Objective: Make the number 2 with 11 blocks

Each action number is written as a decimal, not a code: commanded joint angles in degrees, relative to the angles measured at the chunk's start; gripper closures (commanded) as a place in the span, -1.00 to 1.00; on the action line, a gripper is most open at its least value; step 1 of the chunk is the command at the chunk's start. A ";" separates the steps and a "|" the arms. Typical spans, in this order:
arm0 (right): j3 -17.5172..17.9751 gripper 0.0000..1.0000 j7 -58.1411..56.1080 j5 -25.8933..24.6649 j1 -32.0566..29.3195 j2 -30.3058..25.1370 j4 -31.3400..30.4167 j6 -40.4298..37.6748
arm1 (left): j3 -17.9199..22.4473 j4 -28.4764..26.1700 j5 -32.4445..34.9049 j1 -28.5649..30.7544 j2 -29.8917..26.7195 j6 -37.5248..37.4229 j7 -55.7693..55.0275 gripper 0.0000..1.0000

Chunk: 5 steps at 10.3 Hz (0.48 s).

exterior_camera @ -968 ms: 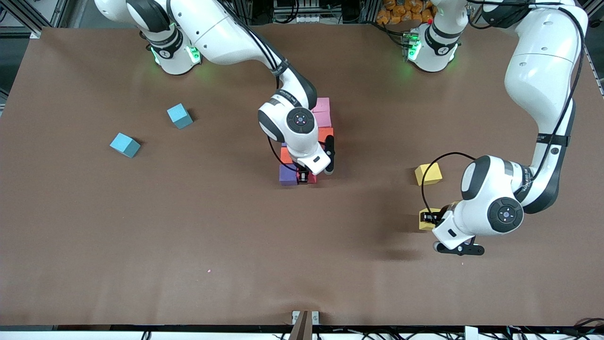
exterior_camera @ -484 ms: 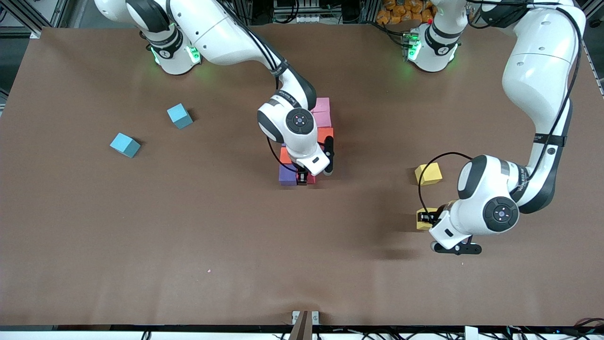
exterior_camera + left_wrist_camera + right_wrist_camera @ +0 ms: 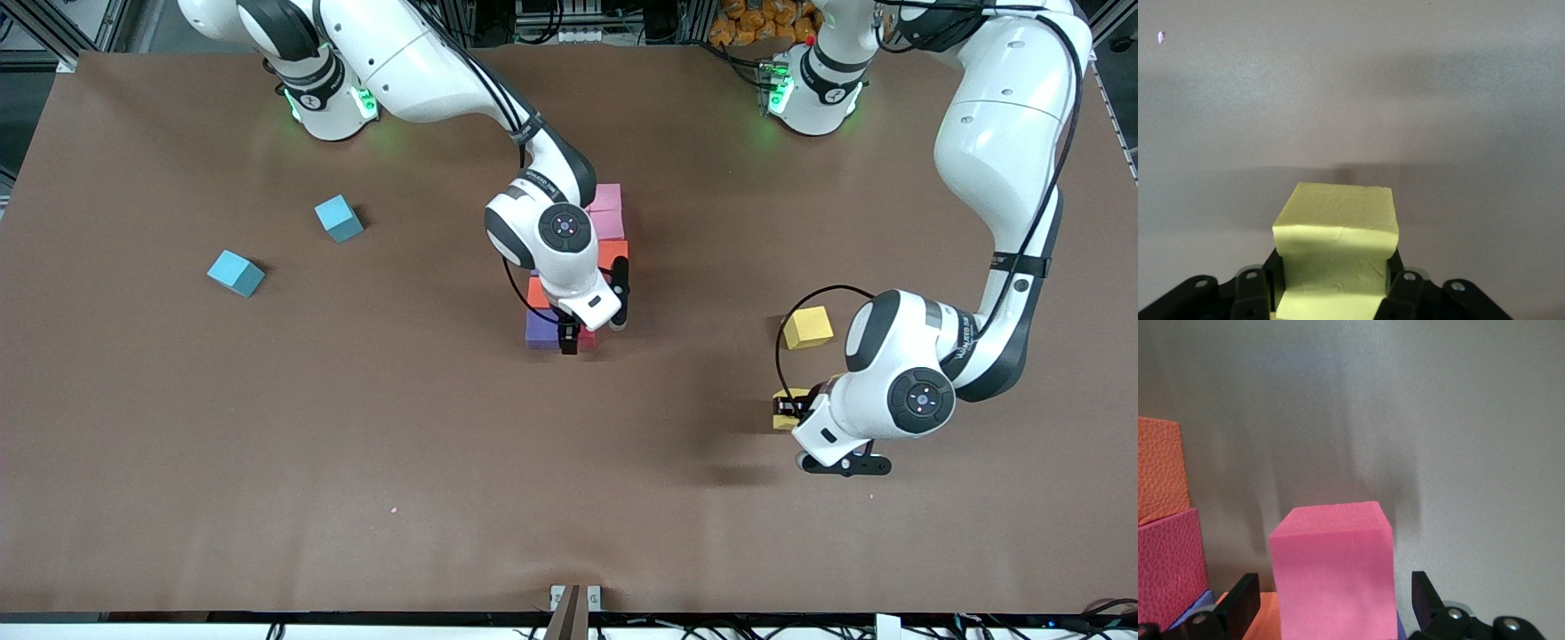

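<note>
1. Where the right arm reaches to the middle of the table point(image 3: 267, 462), the right gripper point(image 3: 569, 339) is seen low at the camera-side end of the block cluster point(image 3: 578, 267), its fingers point(image 3: 1238, 607) spread apart.
2. Between those fingers a pink block point(image 3: 1333, 577) is seen in the right wrist view; a gap is visible on each side of it, so the block is released rather than pinched.
3. Beside the pink block, an orange block point(image 3: 1161, 467) and a dark pink or red block point(image 3: 1168, 563) are shown, with a purple block point(image 3: 1195, 610) just visible lower down.
4. In the front view the cluster is made up of pink blocks point(image 3: 607, 197) at the end nearer the arm bases, an orange block point(image 3: 613, 252) next, and a purple block point(image 3: 539, 331) at the end nearer the camera; much of the cluster is covered by the right wrist.
5. Toward the left arm's end of the table, the left gripper point(image 3: 786, 409) is closed on a yellow block point(image 3: 1337, 257), which is held above the bare table surface.
6. A second yellow block point(image 3: 807, 327) is seen lying on the table near the left gripper.
7. Toward the right arm's end, two light-blue cubes point(image 3: 339, 218) point(image 3: 236, 272) are seen lying apart from each other and well apart from the cluster.
</note>
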 commanded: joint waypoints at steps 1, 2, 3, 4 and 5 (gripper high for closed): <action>0.31 -1.00 1.74 -0.05 0.03 -4.11 -1.77 -3.09 | -0.13 -0.07 1.38 -0.05 -0.39 -0.50 -1.50 0.13; 0.05 -1.00 2.87 0.04 0.21 -5.69 -1.85 -4.68 | -0.31 -0.25 1.38 -0.14 -0.48 -0.59 -2.37 0.13; 0.05 -1.00 3.06 0.04 -0.05 -7.88 -2.55 -6.44 | -0.57 -0.25 1.04 -0.49 -0.57 -0.59 -4.64 0.14; -0.04 -1.00 2.97 0.04 -0.83 -11.82 -5.86 -6.63 | -0.57 -0.25 1.03 -1.19 -0.66 -0.59 -6.75 0.14; -0.22 -1.00 2.97 0.13 -2.41 -16.99 -11.12 -6.46 | -0.57 -0.43 0.86 -2.15 -0.74 -0.68 -8.16 0.14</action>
